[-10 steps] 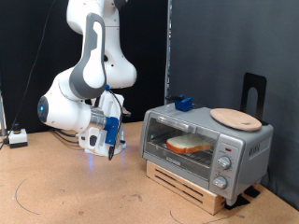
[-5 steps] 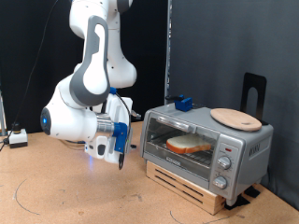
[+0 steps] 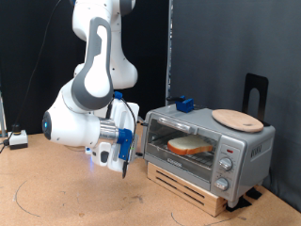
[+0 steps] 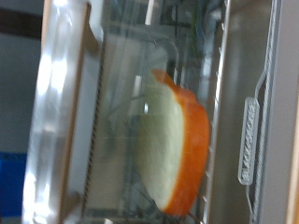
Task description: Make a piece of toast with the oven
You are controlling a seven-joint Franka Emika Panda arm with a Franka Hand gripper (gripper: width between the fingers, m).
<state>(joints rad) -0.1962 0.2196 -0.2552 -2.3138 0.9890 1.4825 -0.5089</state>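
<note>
The silver-grey oven (image 3: 209,141) stands on a wooden slatted base at the exterior view's right, its glass door shut. The piece of toast (image 3: 190,145) lies on the wire rack inside, pale face with orange-brown crust; the wrist view shows it through the glass (image 4: 173,145). My gripper (image 3: 128,157) hangs on the white arm just to the left of the oven's door, a little above the table, with nothing seen between its fingers. The fingers do not show in the wrist view.
A round wooden plate (image 3: 236,119) lies on the oven's top, with a small blue object (image 3: 183,104) at its back left. Two knobs (image 3: 225,166) are on the oven's right panel. A black stand (image 3: 256,91) rises behind. The brown table (image 3: 66,193) spreads left.
The arm has swung to the exterior view's right and a little lower, bringing my gripper closer to the oven's door. The toast and oven have not moved.
</note>
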